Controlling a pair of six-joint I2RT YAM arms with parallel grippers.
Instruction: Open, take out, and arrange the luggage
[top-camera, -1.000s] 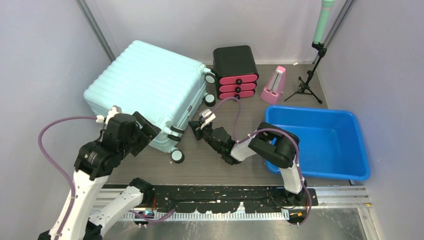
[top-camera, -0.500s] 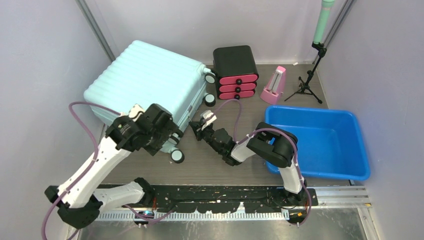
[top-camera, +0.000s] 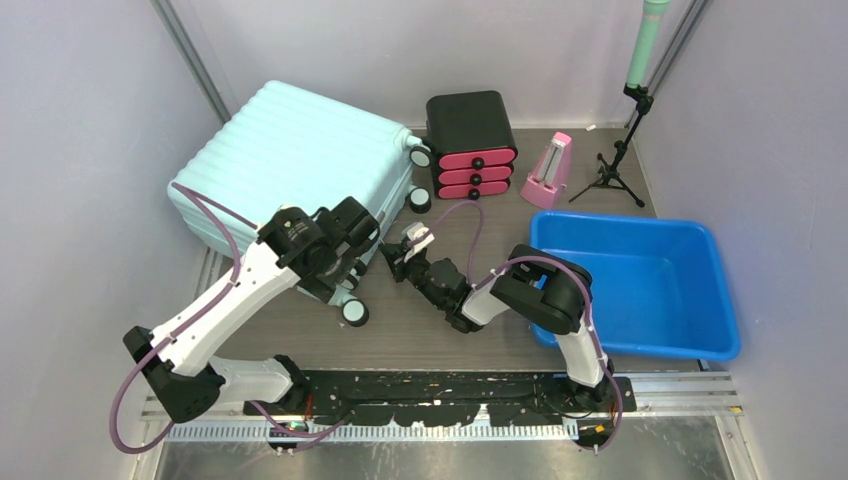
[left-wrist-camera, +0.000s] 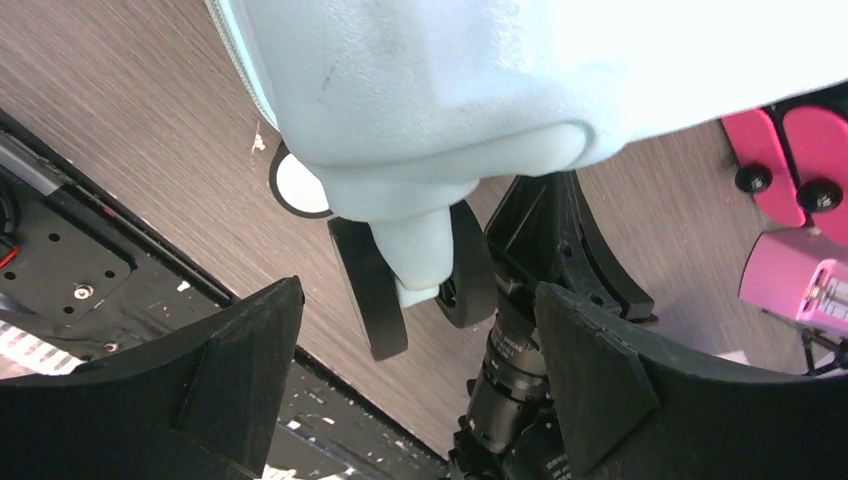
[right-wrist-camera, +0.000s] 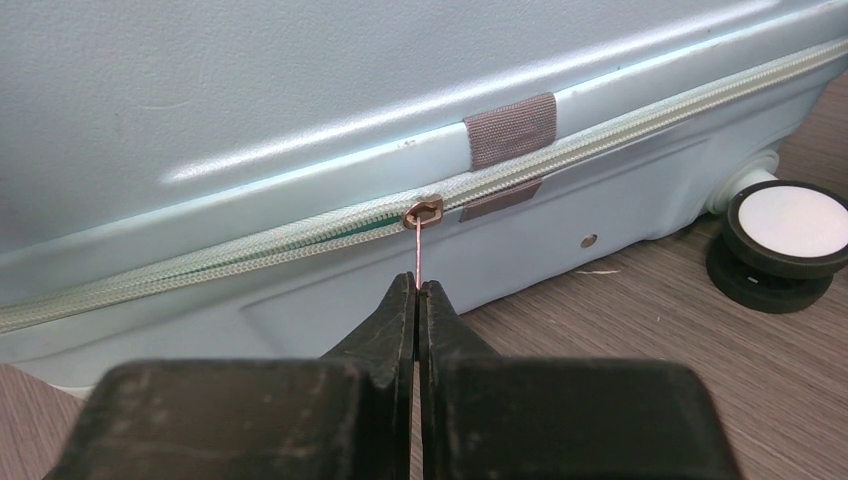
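The pale mint-green ribbed suitcase (top-camera: 290, 165) lies flat and closed at the back left, black casters toward the middle. My right gripper (top-camera: 392, 258) is low at its near side wall, shut on the thin zipper pull (right-wrist-camera: 417, 262) that hangs from the slider (right-wrist-camera: 424, 212) on the partly open zip. My left gripper (top-camera: 345, 250) is open and empty above the suitcase's near right corner. In the left wrist view its fingers (left-wrist-camera: 240, 370) stand wide apart on either side of a caster bracket (left-wrist-camera: 400, 290) under the mint corner (left-wrist-camera: 450, 90).
A black drawer box with pink drawers (top-camera: 471, 145), a pink wedge-shaped object (top-camera: 549, 170) and a small tripod stand (top-camera: 620, 155) stand at the back. A blue plastic tub (top-camera: 640, 285) sits at the right. A caster (top-camera: 354, 312) pokes out at the suitcase's near corner.
My left arm has shifted a little rightward along the suitcase's near edge to the near right corner. The right gripper has stayed on the zipper pull.
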